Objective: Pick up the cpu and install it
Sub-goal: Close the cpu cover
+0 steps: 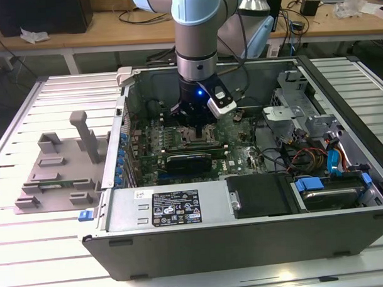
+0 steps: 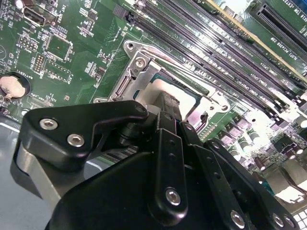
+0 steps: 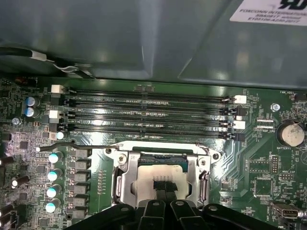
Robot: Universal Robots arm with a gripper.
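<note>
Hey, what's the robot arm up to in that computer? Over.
The gripper low in the computer case, at the socket. The cpu lies in the socket, under the gripper. Nothing seen blocking.

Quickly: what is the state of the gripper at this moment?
Gripper: shut; it sits low over the cpu in the socket.

A black label with white print and symbols sits on the grey power supply cover, lower middle of the exterior view; its words are too small to make out. In the first wrist view a white label with dark print sits on the case wall. Tiny white lettering marks the green motherboard beside the memory slots.
</note>
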